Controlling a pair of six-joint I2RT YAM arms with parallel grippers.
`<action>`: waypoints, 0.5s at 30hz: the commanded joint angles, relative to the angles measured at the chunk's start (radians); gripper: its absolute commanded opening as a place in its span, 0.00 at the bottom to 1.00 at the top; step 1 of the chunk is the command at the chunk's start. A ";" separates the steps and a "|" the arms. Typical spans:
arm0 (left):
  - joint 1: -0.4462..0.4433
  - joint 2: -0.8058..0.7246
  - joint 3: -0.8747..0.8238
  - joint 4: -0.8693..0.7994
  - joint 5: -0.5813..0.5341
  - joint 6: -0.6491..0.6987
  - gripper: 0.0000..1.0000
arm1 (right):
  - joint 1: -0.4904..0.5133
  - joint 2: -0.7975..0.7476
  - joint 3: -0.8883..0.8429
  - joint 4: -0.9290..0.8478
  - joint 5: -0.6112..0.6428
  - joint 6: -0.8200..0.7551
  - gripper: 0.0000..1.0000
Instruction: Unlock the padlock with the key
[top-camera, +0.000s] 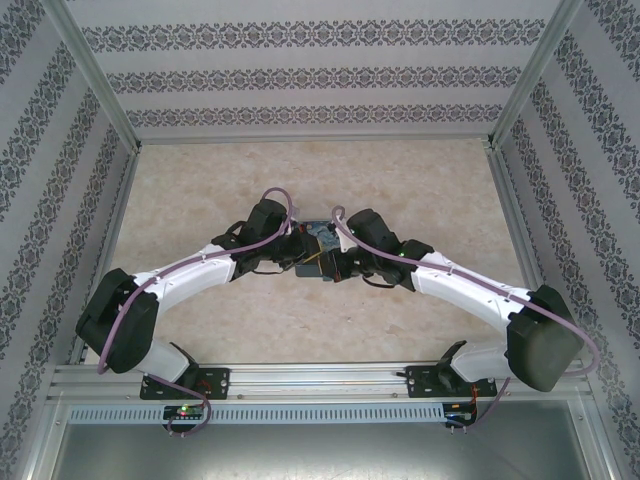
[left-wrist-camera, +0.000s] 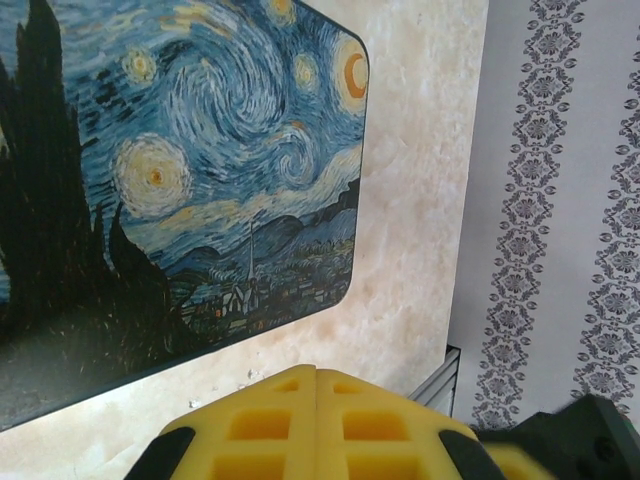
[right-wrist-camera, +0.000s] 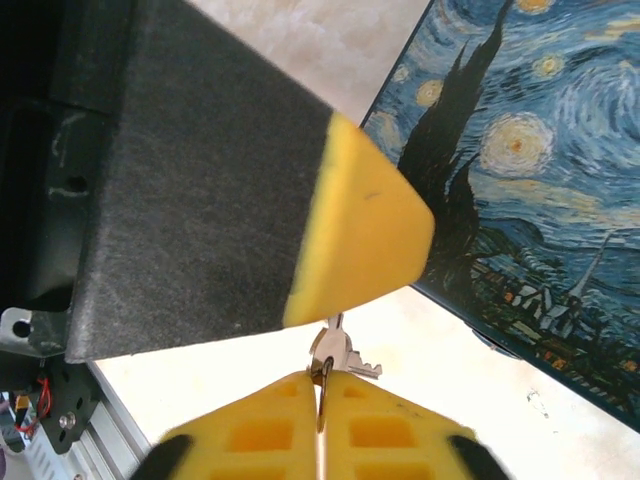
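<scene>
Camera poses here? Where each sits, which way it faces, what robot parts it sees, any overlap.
Top external: above and behind the bases, looking down on the table; left arm and right arm meet mid-table.
Left wrist: on the left arm, facing across the box toward the patterned wall; its shut jaws at the bottom.
Right wrist: on the right arm, facing box and table; its jaws hold the key, a left jaw above.
Shared: both wrist views catch the box.

The right gripper (right-wrist-camera: 320, 390) has its yellow pads (right-wrist-camera: 380, 430) pressed together on a silver key (right-wrist-camera: 338, 352), whose toothed edge shows beyond them. A black finger with a yellow tip (right-wrist-camera: 365, 235) sits just beside the key. A Starry Night box (right-wrist-camera: 520, 170) lies on the marbled table (right-wrist-camera: 330, 50).
</scene>
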 joint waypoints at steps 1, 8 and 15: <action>0.002 -0.017 0.029 0.017 -0.035 0.071 0.00 | -0.052 -0.082 -0.021 0.013 -0.006 0.025 0.51; 0.057 -0.090 0.056 0.057 -0.059 0.238 0.00 | -0.226 -0.261 -0.156 0.161 -0.096 0.217 0.68; 0.081 -0.139 0.035 0.221 -0.078 0.356 0.00 | -0.266 -0.214 -0.261 0.563 -0.134 0.537 0.72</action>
